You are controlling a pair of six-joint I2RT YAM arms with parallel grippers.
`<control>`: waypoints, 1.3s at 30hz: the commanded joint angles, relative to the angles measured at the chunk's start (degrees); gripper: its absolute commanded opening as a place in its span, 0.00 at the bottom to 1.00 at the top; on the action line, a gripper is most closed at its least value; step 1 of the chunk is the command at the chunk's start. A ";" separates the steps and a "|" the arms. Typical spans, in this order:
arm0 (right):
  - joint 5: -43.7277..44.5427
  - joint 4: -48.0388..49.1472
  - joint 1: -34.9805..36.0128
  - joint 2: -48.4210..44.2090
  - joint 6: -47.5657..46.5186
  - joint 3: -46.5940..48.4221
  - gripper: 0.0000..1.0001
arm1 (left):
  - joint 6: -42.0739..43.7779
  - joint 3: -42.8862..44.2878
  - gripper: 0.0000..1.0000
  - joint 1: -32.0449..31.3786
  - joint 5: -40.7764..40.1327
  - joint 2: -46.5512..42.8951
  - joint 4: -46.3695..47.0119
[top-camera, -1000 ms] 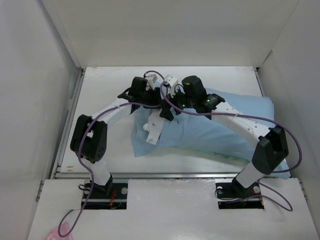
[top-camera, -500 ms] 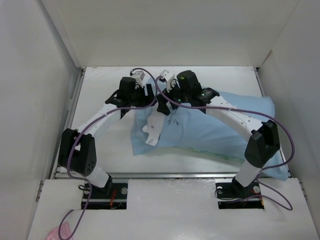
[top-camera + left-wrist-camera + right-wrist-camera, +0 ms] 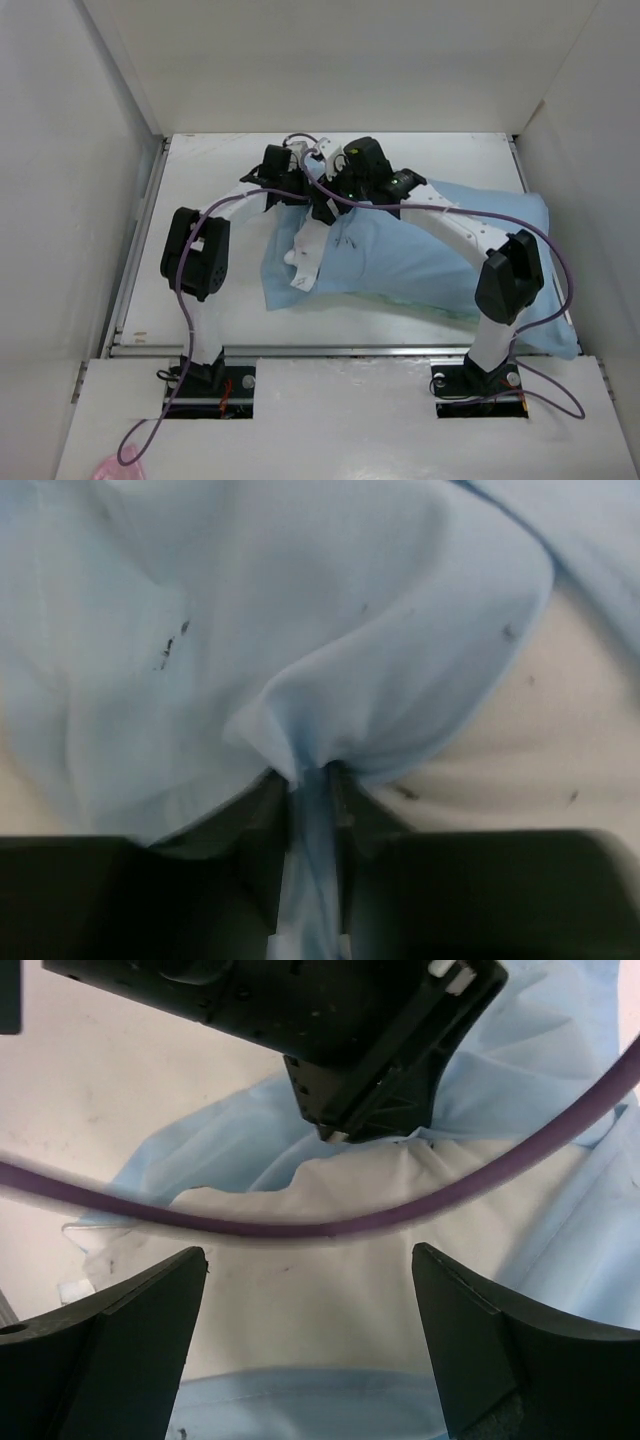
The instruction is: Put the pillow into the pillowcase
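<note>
The pillowcase (image 3: 430, 260) is laid flat on the table (image 3: 220, 300), stretched from the centre out toward 4 o'clock in the overhead view, with its mouth turned toward 9 o'clock. The pillow (image 3: 305, 262) is mostly covered by the blue fabric, and only a white end is seen at the mouth, near the middle of the table. Both arms are bent inward so that their wrists meet above the edge of the mouth toward 12 o'clock. In the left wrist view, the left gripper (image 3: 312, 810) is pressed together on a bunched fold of the pillowcase, and the cloth is gathered into a peak just above the fingers. Speckled cream material is seen toward 4 o'clock of that fold. In the right wrist view, the right gripper (image 3: 310, 1360) is spread wide with nothing between its fingers, and it is held over the exposed white pillow, which is framed by blue cloth on all sides but the left. The black body of the left gripper is seen at 12 o'clock in that view, its tip at the hem. A purple cable (image 3: 300, 1228) is draped across the view between the two grippers.
</note>
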 commanded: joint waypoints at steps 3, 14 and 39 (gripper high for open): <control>3.15 1.11 -0.05 2.24 -0.40 3.34 0.84 | 0.06 5.18 0.00 -0.65 -0.82 -0.12 0.20; 15.36 6.57 -2.68 9.82 11.08 0.45 0.00 | -2.93 -8.87 0.00 1.64 -11.63 -23.67 6.72; 38.15 15.96 -9.89 6.31 33.88 1.16 0.00 | -7.14 -22.07 0.00 2.25 -9.93 -40.64 3.82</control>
